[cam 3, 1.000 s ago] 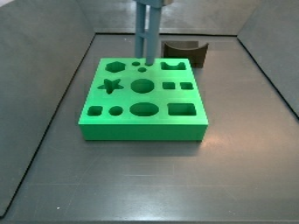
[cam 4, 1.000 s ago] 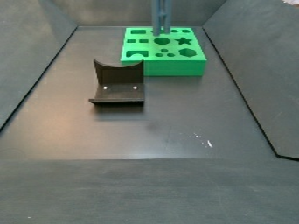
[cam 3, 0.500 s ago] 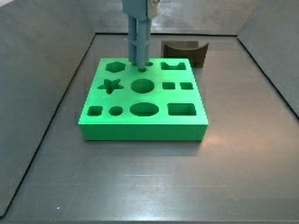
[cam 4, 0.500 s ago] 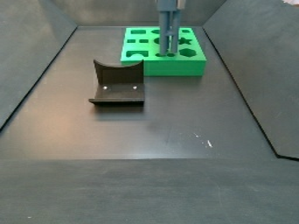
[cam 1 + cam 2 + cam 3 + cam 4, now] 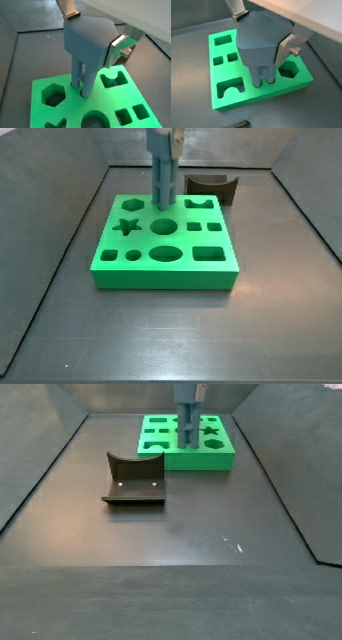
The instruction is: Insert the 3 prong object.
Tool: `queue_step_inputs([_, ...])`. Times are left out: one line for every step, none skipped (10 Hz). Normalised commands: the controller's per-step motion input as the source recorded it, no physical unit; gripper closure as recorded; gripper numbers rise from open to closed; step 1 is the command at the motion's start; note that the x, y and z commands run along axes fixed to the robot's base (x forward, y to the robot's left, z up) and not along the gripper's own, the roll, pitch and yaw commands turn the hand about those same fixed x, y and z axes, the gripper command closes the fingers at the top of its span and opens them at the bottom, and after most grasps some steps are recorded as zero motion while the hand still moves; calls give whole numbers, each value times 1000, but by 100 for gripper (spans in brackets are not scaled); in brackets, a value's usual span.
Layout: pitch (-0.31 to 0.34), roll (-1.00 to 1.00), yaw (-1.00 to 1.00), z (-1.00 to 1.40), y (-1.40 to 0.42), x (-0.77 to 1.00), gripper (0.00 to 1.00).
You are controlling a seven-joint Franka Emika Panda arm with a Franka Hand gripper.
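The 3 prong object [image 5: 162,173] is a blue-grey piece with a wide head and prongs below, also seen in a side view [image 5: 190,424]. It stands over the back middle of the green holed block [image 5: 167,268]. My gripper [image 5: 93,30] is shut on the object's wide head, with one silver finger [image 5: 117,50] on each side. In both wrist views the prongs [image 5: 264,80] reach down into the block's small round holes, between the hexagon hole [image 5: 290,67] and the notched hole [image 5: 112,79]. The prong tips are hidden. In both side views the gripper [image 5: 163,136] is cut off by the frame.
A dark brown curved block [image 5: 134,481] lies on the dark floor, apart from the green block [image 5: 201,459]; it shows behind it in a side view [image 5: 211,188]. Grey walls enclose the floor at the back and sides.
The gripper has come down with the object and shifted slightly sideways. The object's lower end now covers the three small holes that showed in front of it one second ago.
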Motion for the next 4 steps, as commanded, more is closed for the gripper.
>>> queue_step_inputs([-307,0,0,-666,0,-180,100])
queue_step_inputs([-331,0,0,-609,-71,-151,100])
queue_step_inputs([-293,0,0,-683,-169,-51,100])
queue_step_inputs([11,43,0,0,-29,0,100])
